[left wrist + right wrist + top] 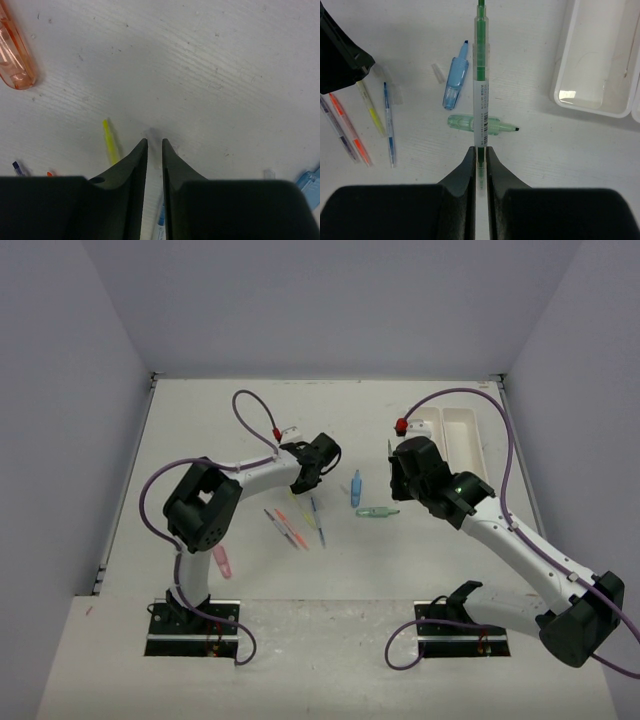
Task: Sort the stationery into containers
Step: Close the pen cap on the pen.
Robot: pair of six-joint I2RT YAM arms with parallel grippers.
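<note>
My right gripper (480, 149) is shut on the lower end of a thin green pen (480, 75), which hangs above the table and points away from me. Under it lie a stubby green marker (462, 123) and a blue marker (455, 82). My left gripper (155, 142) is down at the table, jaws a narrow gap apart, with a thin blue pen (161, 220) lying on the table below. A yellow pen (109, 142) lies just to its left. Two white containers (465, 440) stand at the far right, and the nearer one (592, 102) looks empty.
Thin yellow (370, 107), blue (389, 125), orange (350, 127) and grey (337, 130) pens lie in a row mid-table. A translucent orange marker (15, 55) lies to the left of my left gripper. A pink marker (222, 560) lies near the left arm's base. White walls enclose the table.
</note>
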